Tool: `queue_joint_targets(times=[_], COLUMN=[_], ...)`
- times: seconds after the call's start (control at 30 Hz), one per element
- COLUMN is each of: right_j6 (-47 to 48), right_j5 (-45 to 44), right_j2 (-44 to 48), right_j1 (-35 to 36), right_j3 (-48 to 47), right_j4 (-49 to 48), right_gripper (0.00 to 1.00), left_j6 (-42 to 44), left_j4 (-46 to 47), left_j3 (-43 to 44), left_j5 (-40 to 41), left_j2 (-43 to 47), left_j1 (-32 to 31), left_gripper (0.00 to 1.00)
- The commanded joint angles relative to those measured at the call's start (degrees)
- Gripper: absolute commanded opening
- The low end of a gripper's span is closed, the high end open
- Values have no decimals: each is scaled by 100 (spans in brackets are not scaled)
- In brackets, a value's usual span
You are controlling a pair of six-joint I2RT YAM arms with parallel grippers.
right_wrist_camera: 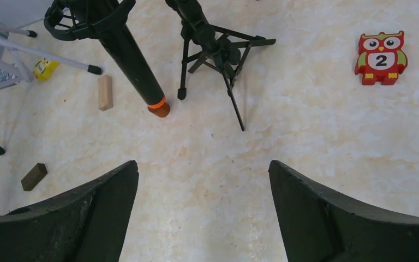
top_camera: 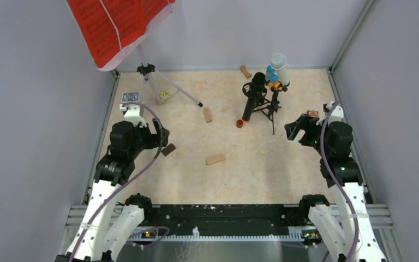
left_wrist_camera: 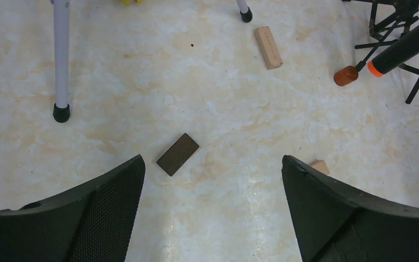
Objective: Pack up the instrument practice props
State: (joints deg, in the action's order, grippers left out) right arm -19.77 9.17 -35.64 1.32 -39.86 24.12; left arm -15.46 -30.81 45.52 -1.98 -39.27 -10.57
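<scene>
Red sheet-music pages [top_camera: 114, 22] hang at the top left on a silver tripod [top_camera: 158, 87], two legs of which [left_wrist_camera: 61, 60] show in the left wrist view. A black microphone [top_camera: 252, 98] with an orange end [right_wrist_camera: 157, 105] leans in a shock mount on a small black tripod [right_wrist_camera: 218, 49]. A white tube [top_camera: 279, 66] stands behind it. My left gripper [left_wrist_camera: 211, 161] is open over bare floor, near a dark block [left_wrist_camera: 178, 154]. My right gripper [right_wrist_camera: 203, 164] is open and empty, short of the microphone.
Wooden blocks [top_camera: 208, 114] [top_camera: 215, 159] [top_camera: 245, 71] lie scattered. A red owl tile [right_wrist_camera: 381, 57] sits at the right, a yellow die [top_camera: 164, 95] under the silver tripod, and a blue-and-orange toy car [top_camera: 273, 76] by the tube. Grey walls enclose the floor.
</scene>
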Motion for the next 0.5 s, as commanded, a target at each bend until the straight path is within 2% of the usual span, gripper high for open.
queue_joint_targets(times=[0.0,0.2,0.3,0.47], right_j6=[-85,-19,6,-27], right_j5=[216,293,522,1043], right_j2=[18,-238,-361,-535], right_j1=[-14,-12,-18,-15], right_j3=[-92,-390,-522,-641], right_j4=[-118,161,147,-85], right_gripper=[88,88,88,88], left_j6=[89,14,11,-147], left_j4=[357,444,642,1095], left_j3=[74,170,333,473], left_j5=[-221,57,-18,423], left_j2=[93,18,-187,-353], left_j1=[6,-3,2,2], left_gripper=[99,99,99,99])
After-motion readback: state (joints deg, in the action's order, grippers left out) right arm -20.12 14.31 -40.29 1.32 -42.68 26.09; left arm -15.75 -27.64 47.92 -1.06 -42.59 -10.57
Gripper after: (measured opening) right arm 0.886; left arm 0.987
